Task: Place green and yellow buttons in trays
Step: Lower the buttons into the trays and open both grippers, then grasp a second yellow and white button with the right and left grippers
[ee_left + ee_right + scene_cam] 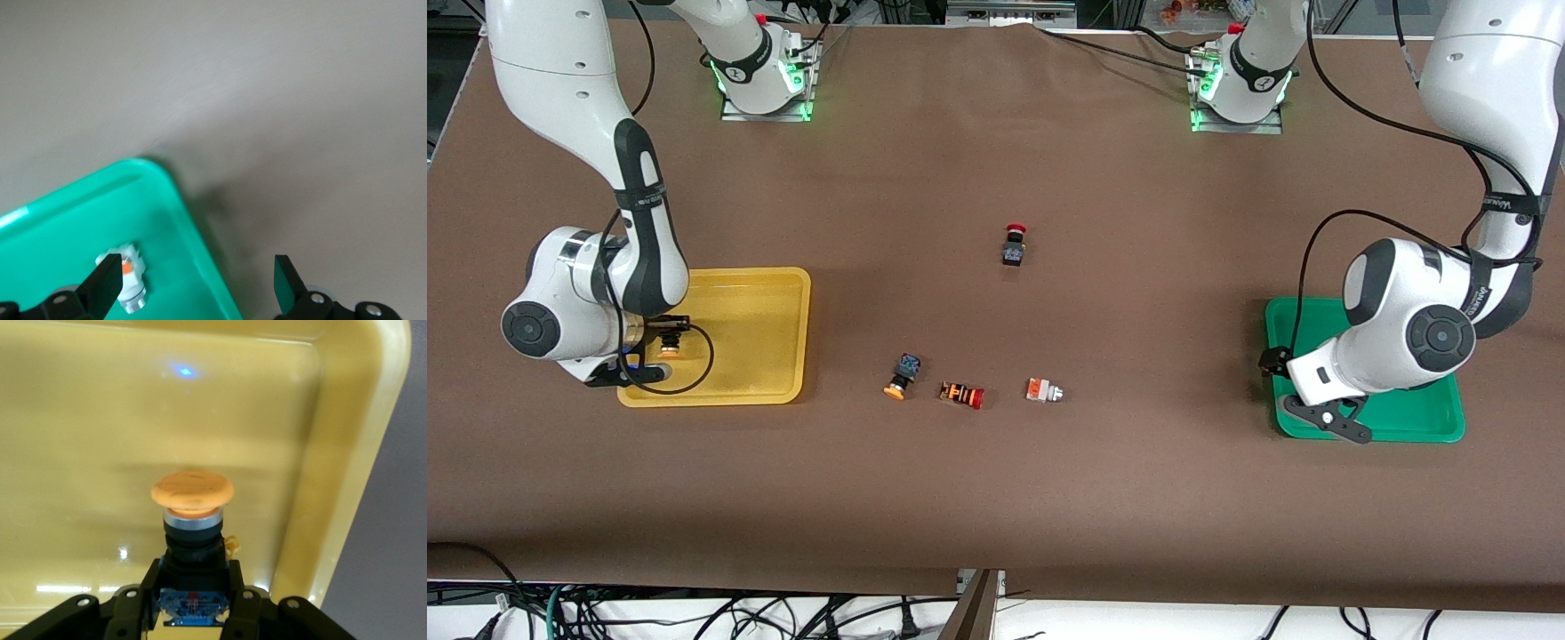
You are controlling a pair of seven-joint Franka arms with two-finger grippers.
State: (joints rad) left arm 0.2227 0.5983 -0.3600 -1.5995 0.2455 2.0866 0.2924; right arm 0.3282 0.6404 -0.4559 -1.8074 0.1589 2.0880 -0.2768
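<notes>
The tabletop (996, 498) wears a matt brown covering that looks like cloth. The yellow tray (333, 453) is glossy, smooth plastic that mirrors light, and the green tray (60, 233) has the same sheen. The yellow-capped button (192, 520) has a matt orange cap over a shiny metal ring.

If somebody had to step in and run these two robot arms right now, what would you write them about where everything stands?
Left gripper: open over the green plastic tray; a white-bodied button with orange block lies in that tray below it.
Right gripper: shut on a black-bodied button with round yellow-orange cap, over the yellow plastic tray, not yet released.
On the brown table: a second yellow-capped black button and a second white button with orange block.
Leave alone: the orange-black striped button and the black red-capped button.
Done: one in green. Left: release this one, then place the last two.
</notes>
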